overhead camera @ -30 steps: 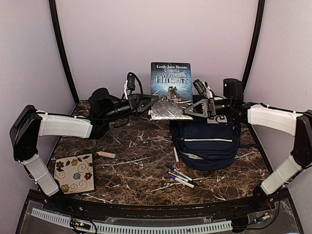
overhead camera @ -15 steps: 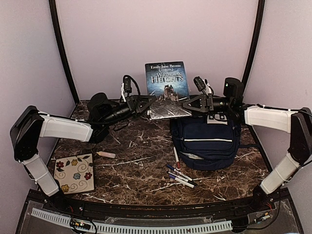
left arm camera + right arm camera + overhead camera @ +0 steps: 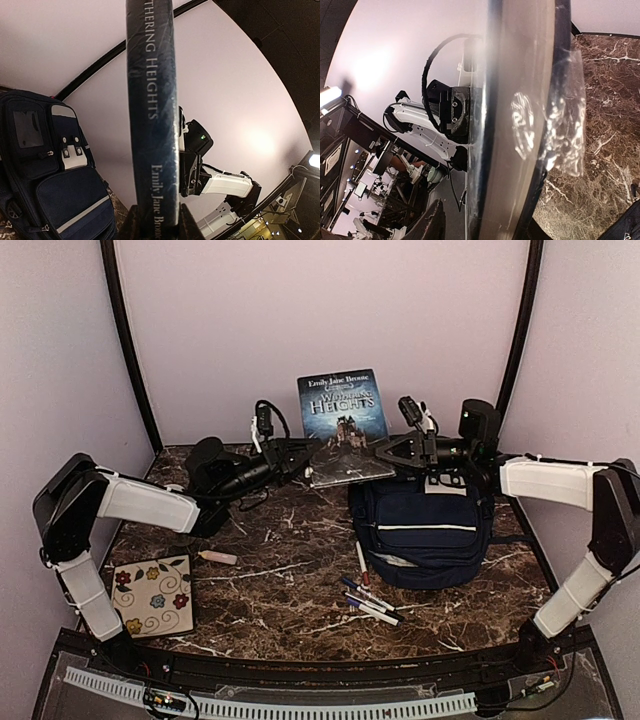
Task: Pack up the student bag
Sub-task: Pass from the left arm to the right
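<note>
I judge packing barely begun: left gripper (image 3: 300, 452) clamps the upright dark-blue paperback book (image 3: 342, 410) at 12 o'clock, right gripper is still open around it, the navy-blue striped fabric student bag (image 3: 425, 535) lies at 4 o'clock, and the loose marker pens (image 3: 368, 602) and the floral-covered notebook (image 3: 152, 596) are not yet packed.

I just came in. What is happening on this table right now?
The left arm holds one book, Wuthering Heights, nearly upright at the back of the table, and the right arm is about to take it. The left claw grips its lower left side and the right claw is still open around its lower right side. The student bag lies to the right, under the right arm, and the book is not yet in it. Some pens lie in front of the bag.
</note>
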Robot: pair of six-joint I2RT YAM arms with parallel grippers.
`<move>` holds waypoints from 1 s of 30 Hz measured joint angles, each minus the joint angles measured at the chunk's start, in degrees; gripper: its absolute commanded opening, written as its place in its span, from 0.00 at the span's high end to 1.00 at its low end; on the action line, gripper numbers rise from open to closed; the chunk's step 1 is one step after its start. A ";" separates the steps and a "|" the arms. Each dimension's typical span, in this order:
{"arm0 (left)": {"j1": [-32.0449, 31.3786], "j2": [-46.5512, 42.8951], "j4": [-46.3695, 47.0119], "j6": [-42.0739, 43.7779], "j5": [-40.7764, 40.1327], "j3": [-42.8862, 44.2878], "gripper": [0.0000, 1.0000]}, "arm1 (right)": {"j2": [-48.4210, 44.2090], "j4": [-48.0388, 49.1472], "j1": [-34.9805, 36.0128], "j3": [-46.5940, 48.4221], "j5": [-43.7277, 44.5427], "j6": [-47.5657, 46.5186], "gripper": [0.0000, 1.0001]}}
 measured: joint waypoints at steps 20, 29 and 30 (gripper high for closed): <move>-0.57 1.05 -3.13 0.17 -0.09 0.09 0.65 | 4.81 2.97 -0.74 1.31 -0.13 4.66 0.94; -0.81 -1.51 -18.23 6.82 -4.35 3.45 0.41 | 3.85 -5.60 -7.98 1.20 0.26 1.88 1.00; -0.81 -1.51 -20.50 7.98 -4.76 4.55 0.41 | 3.13 -7.63 -9.97 1.20 0.72 0.92 1.00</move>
